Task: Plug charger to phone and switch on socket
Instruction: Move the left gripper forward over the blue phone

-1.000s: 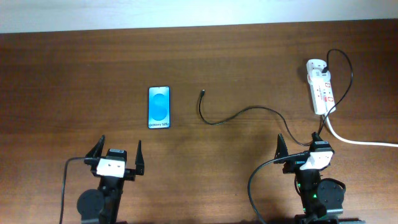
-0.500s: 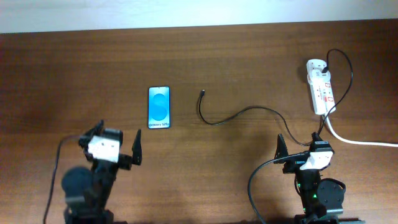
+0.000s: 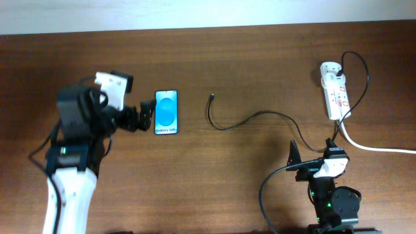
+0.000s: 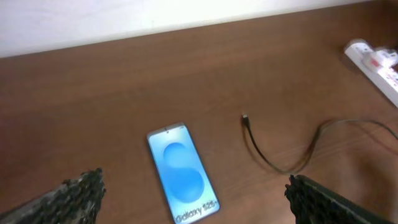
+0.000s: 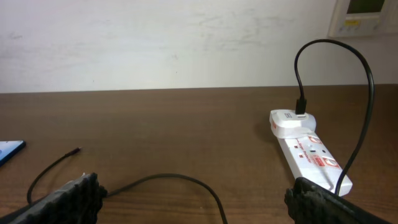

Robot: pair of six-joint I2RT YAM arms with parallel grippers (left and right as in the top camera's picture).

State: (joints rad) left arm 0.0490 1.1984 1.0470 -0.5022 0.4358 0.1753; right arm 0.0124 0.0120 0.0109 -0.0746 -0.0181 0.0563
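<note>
- Wooden table (image 3: 227, 58), seen from overhead with 12 o'clock at the far edge beside the pale wall (image 5: 155, 43).
- Phone (image 3: 166, 112) lies flat at about 10 o'clock from the table centre. Its screen is up and lit blue, with the long side running 12 to 6.
- Left gripper (image 3: 140, 115) is at the phone's 9 o'clock, just beside its left edge, with the jaws spread wide and nothing between them. The left wrist view shows the phone on the table between the two fingers (image 4: 71, 198). Contact is hard to judge; the gripper seems clear of it.
- Charger cable (image 3: 253, 117) is thin and black. Its loose plug tip (image 3: 211, 97) rests on the wood at the phone's 3 o'clock, apart from it.
- From the tip the cable curls toward 6 and then runs toward 4 o'clock. It arches up and drops into the white adapter (image 5: 292, 121) at the 12 o'clock end of the power strip (image 3: 337, 94).
- The power strip lies flat at 2 o'clock from the table centre. It is white with small red marks.
- A thick white cord (image 3: 370, 147) leaves the strip's 6 o'clock end and runs off toward 4.
- Right gripper (image 3: 311, 153) is at 5 o'clock from the table centre. Its jaws are spread wide and empty, and the cable passes near it.
</note>
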